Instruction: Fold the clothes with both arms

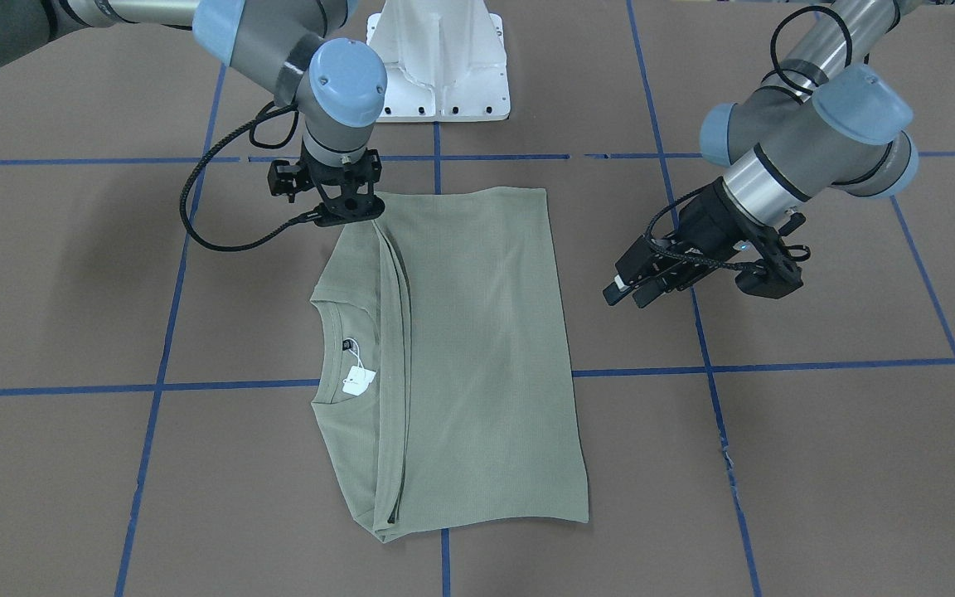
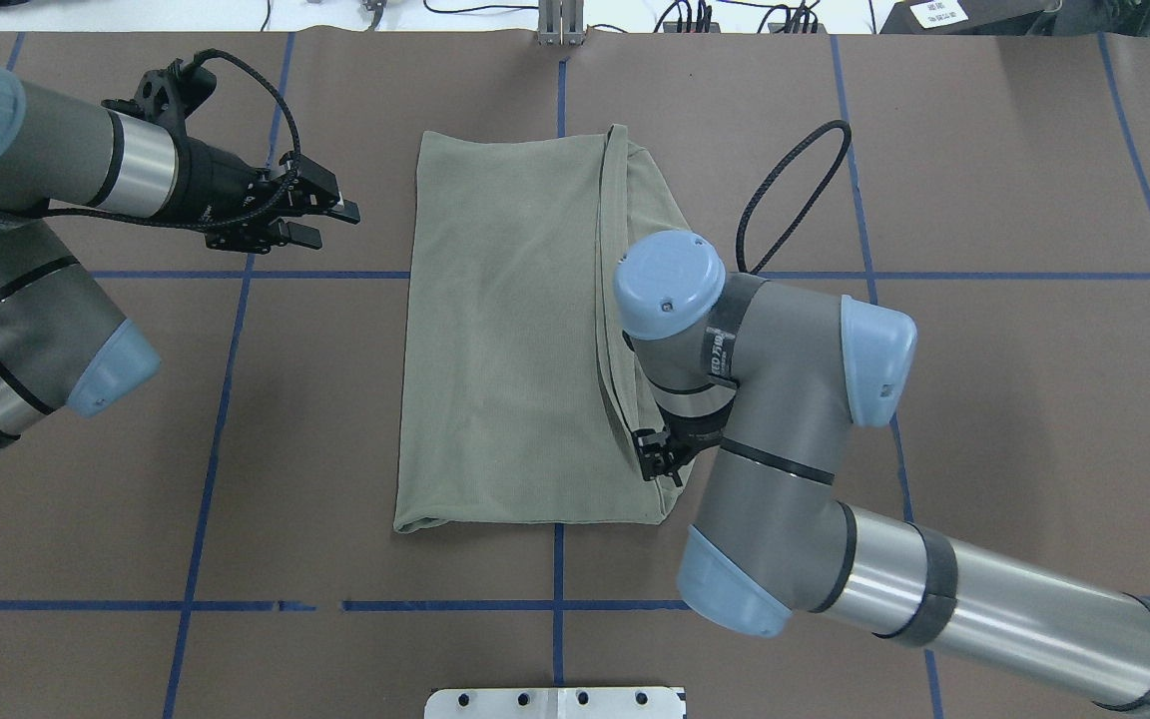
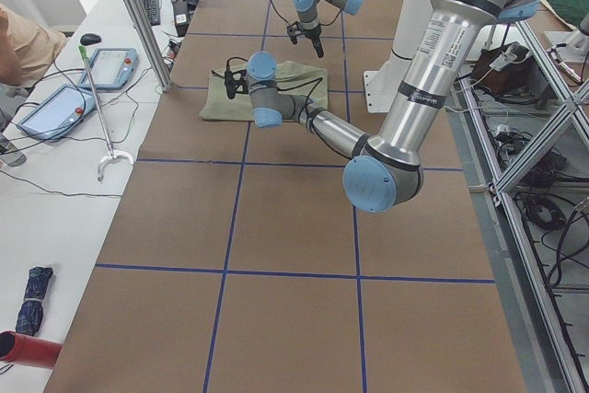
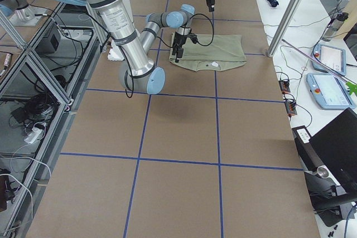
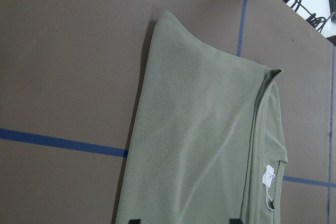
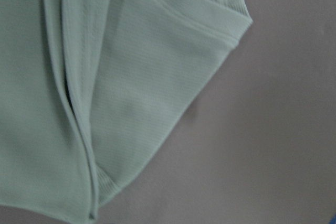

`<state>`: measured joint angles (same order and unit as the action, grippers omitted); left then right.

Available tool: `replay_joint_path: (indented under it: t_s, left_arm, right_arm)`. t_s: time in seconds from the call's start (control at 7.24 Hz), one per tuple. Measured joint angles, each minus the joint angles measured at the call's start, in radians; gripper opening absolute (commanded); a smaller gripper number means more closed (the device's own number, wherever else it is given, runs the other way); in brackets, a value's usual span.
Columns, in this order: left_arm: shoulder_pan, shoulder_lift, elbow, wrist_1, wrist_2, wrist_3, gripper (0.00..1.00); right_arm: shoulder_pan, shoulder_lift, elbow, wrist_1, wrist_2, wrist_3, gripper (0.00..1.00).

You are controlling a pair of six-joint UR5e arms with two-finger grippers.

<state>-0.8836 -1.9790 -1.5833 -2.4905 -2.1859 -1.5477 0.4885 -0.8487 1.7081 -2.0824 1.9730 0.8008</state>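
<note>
Shirt (image 1: 477, 332) — fine-ribbed knit cloth, matt. Surface (image 1: 817, 464) — smooth matt brown sheet. Right arm (image 2: 785, 479): satin grey metal, glossy blue caps (image 2: 670, 285).

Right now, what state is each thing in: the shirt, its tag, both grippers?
shirt: folded lengthwise, lying flat, collar showing.
hang tag: lying in the neck opening.
left gripper: open, empty, off to the shirt's side.
right gripper: pointing down at a shirt corner; open.

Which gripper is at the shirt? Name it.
The right gripper: it points down at the corner of the folded shirt nearest the robot's base. The left gripper hangs over the table, apart from the cloth.
</note>
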Motion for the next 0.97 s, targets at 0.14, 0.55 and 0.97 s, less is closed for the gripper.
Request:
replay_joint_path:
  t_s: [0.14, 0.55, 0.97]
  left_arm:
    - [0.0, 0.0, 0.0, 0.0, 0.0, 0.0, 0.64]
    - [0.001, 0.0, 0.0, 0.001, 0.0, 0.0, 0.64]
    - [0.002, 0.0, 0.0, 0.001, 0.0, 0.0, 0.64]
  right_arm:
    - [0.013, 0.072, -0.1, 0.052, -0.007, 0.001, 1.0]
    - [0.029, 0.187, -0.327, 0.206, -0.02, 0.001, 1.0]
    - [0.034, 0.192, -0.391, 0.221, -0.032, -0.007, 1.0]
